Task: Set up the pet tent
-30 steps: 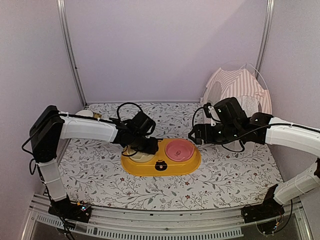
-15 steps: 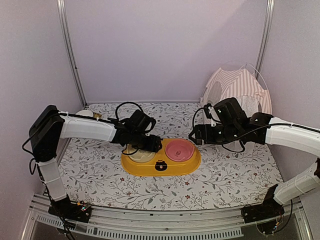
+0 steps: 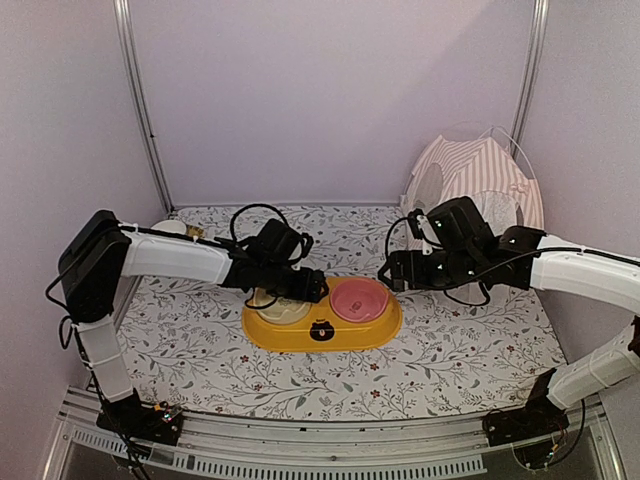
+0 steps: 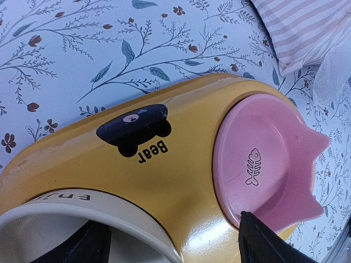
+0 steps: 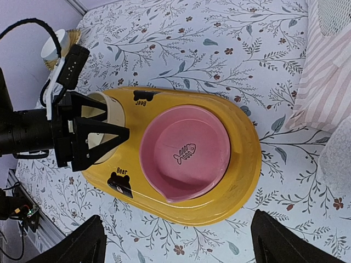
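The pet tent (image 3: 470,172) leans in the desk's (image 3: 190,345) far right corner, neither hand on it. The right hand (image 3: 390,270) hovers nearby, fingers spread and empty. The left hand (image 3: 303,288), likewise released, is spread over the cream bowl (image 3: 283,310) in the yellow feeder (image 3: 322,332).

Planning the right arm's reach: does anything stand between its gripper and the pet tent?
Nothing visible does. The right gripper hovers open beside the yellow feeder, facing away from the pet tent at the back right; only its own arm lies toward the tent.
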